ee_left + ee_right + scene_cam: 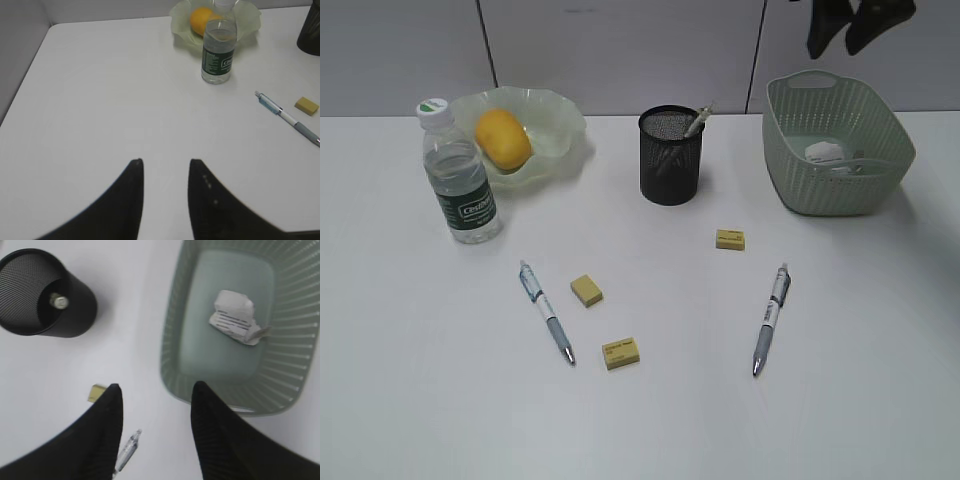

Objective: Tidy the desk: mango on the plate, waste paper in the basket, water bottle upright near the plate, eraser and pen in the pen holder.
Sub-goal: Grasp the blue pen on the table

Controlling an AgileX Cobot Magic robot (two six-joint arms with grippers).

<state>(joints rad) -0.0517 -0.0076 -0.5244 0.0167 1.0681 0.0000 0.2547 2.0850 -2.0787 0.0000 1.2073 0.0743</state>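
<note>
A white desk [410,380]. At far left, the mango [502,139] sits on the plate [560,120], with the water bottle [459,176] upright beside it. The waste paper [235,317] lies inside the basket [790,170], beyond the right gripper [156,392], whose fingers are spread and empty. The left gripper [165,165], also spread, hovers over bare desk. One pen stands in the pen holder [670,160]; two pens and three erasers lie loose.

Bottle label [475,208] lettering illegible; pen holder [310,30] fully visible.
</note>
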